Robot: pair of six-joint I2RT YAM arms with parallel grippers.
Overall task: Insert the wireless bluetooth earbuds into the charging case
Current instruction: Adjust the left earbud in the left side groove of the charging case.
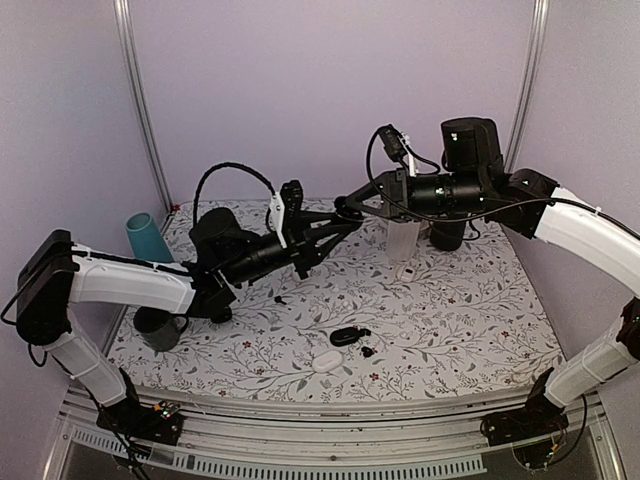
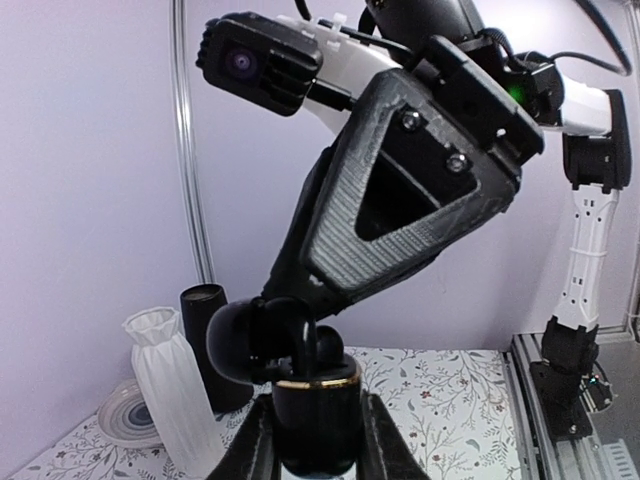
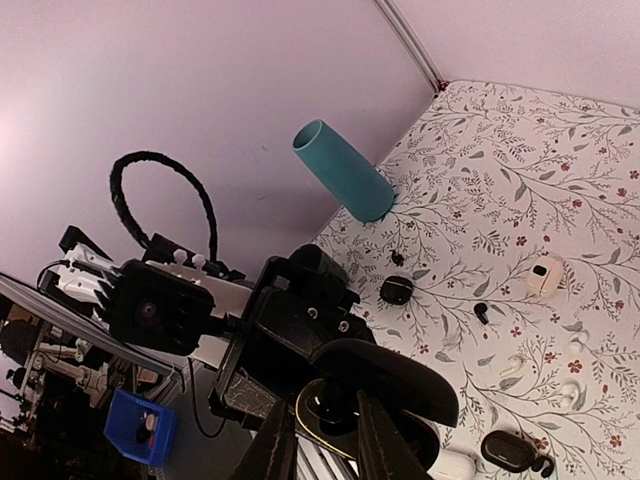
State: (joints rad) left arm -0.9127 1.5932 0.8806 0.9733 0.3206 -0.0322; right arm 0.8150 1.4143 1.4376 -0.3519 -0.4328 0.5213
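One black earbud (image 1: 368,351) lies loose on the table (image 1: 480,330), just beside a spare black case (image 1: 345,336) near the front edge. Another small black piece (image 1: 280,299), well apart to its left, looks like its twin.

The charging case (image 2: 318,425) is not on the table. It hangs in the air above the middle, its lid (image 2: 245,340) swung open. The left end effector (image 2: 318,460) is clamped on its lower body, one finger on each side. The right end effector (image 3: 330,450) comes down onto the case's open, gold-rimmed mouth. The lid and case hide its fingertips, so whether they are parted, together or pinching an earbud cannot be told.

Judging by looks, an earbud is nearly weightless, hard-shelled and glossy, so it is likely to squirt out of a firm pinch or roll when nudged. The safest hold is probably a light squeeze across the rounded body, leaving the stem free to point into its socket. The held case seems stiff enough to take a firm grip on its flanks, below the hinge.

Further out stand a white case (image 1: 326,362), a ribbed white vase (image 2: 175,390), a black cylinder (image 2: 205,340), a teal cup (image 3: 345,172) and a dark mug (image 1: 160,328).
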